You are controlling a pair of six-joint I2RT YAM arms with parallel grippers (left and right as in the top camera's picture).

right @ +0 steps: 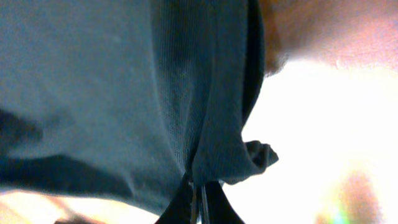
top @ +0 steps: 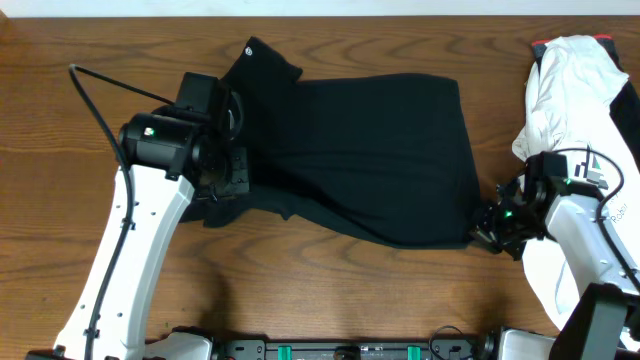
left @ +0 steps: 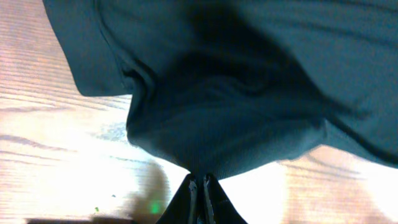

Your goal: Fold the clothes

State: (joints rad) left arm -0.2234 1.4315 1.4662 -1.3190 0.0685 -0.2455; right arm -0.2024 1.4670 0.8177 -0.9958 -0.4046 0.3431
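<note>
The black T-shirt (top: 370, 150) lies spread over the middle of the wooden table, one sleeve reaching to the back left. My left gripper (top: 232, 185) is shut on the shirt's left edge; in the left wrist view the fabric (left: 236, 99) bunches right at my closed fingertips (left: 200, 182). My right gripper (top: 484, 226) is shut on the shirt's lower right corner; in the right wrist view the hem (right: 205, 112) hangs folded from my closed fingertips (right: 198, 185). The white lettering and neck tag are hidden.
A white garment (top: 570, 100) with a dark logo lies at the right edge of the table (top: 330, 290), partly under my right arm. A black cable (top: 110, 85) runs from my left arm toward the back left.
</note>
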